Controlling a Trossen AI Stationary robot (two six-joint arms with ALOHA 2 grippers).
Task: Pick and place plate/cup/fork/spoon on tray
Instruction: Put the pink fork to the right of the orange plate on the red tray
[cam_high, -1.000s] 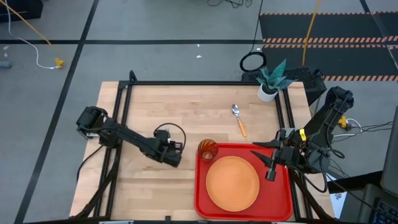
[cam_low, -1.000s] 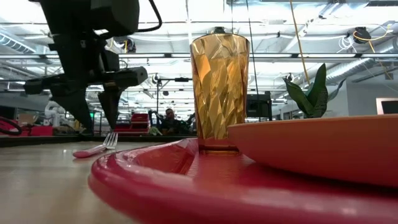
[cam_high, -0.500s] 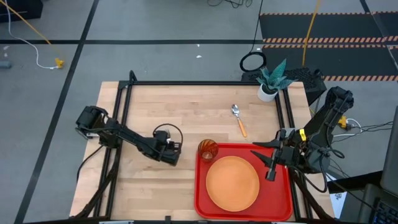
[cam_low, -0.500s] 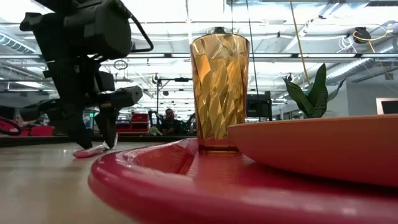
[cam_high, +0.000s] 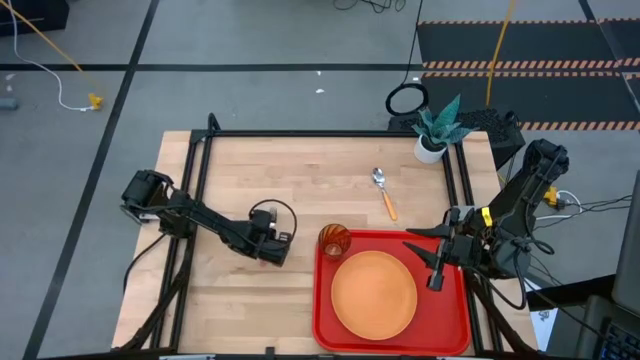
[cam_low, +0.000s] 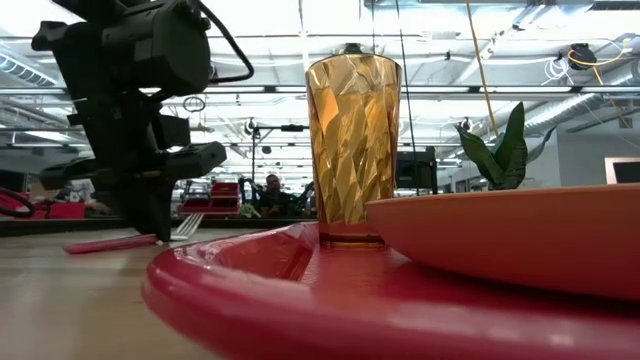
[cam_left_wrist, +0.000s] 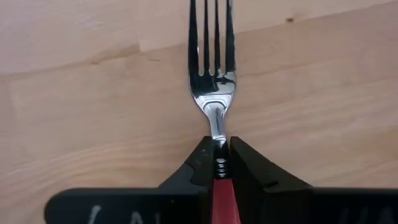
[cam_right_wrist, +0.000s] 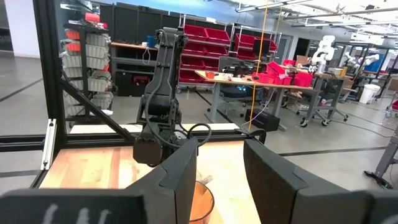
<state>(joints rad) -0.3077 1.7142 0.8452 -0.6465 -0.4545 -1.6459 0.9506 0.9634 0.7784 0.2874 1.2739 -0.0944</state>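
The fork (cam_left_wrist: 214, 74) lies on the wooden table left of the red tray (cam_high: 325, 320). My left gripper (cam_high: 278, 252) stands over it and is shut on it; from above the gripper hides the fork. In the low view the fork's pinkish-red handle (cam_low: 105, 243) runs along the table beside the gripper (cam_low: 158, 228). The orange plate (cam_high: 374, 293) and the amber cup (cam_high: 334, 240) stand on the tray. Beyond the tray, the spoon (cam_high: 384, 192) lies on the table. My right gripper (cam_high: 428, 258) hangs open, level, above the tray's right side. My left gripper pinches the fork between its two fingers at the neck (cam_left_wrist: 219, 146), where the metal meets the red handle. The fingers (cam_left_wrist: 249, 171) come from above, slanting down, one on each side of the fork. The fork lies along the table, handle (cam_low: 105, 243) on the wood.
A white pot with a green plant (cam_high: 434, 130) stands at the table's far right corner. A black frame (cam_high: 300, 133) runs along the table's far and side edges. Bare wood lies between the fork and the far edge.
My left gripper has come down onto the fork and shut on its neck. In the low view the fork's handle now reaches farther to the left along the table than before. My right arm has kept still.
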